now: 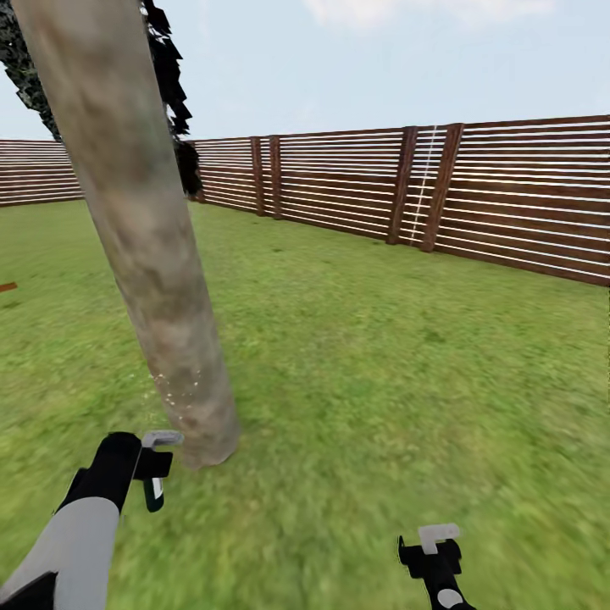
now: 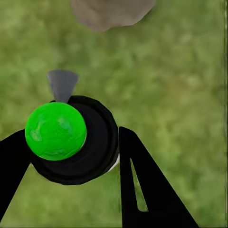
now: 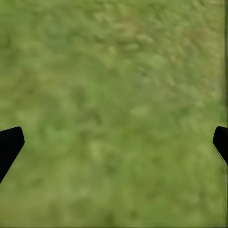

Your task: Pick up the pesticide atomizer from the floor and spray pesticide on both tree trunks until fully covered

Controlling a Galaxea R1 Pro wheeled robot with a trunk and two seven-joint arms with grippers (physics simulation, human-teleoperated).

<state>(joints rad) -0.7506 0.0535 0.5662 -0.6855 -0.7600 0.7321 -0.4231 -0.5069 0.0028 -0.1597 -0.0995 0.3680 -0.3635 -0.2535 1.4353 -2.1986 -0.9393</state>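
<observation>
A thick leaning tree trunk (image 1: pixel 140 229) of mottled beige-grey bark rises from the lawn at the left; fine white pesticide specks (image 1: pixel 174 391) dot its lower part. My left gripper (image 1: pixel 154 479) hangs just in front of the trunk's base, shut on the pesticide atomizer (image 2: pixel 71 140), a black body with a bright green round cap and a grey nozzle pointing toward the trunk base (image 2: pixel 111 12). My right gripper (image 1: pixel 436 555) hovers low at the right, open, with only grass between its fingertips (image 3: pixel 9 145). The second tree is out of view.
A brown horizontal-slat fence (image 1: pixel 474 191) rings the lawn (image 1: pixel 398 364) at the back and right. Dark foliage (image 1: pixel 174 93) shows behind the trunk. A small brown object (image 1: pixel 7 287) lies at the far left edge.
</observation>
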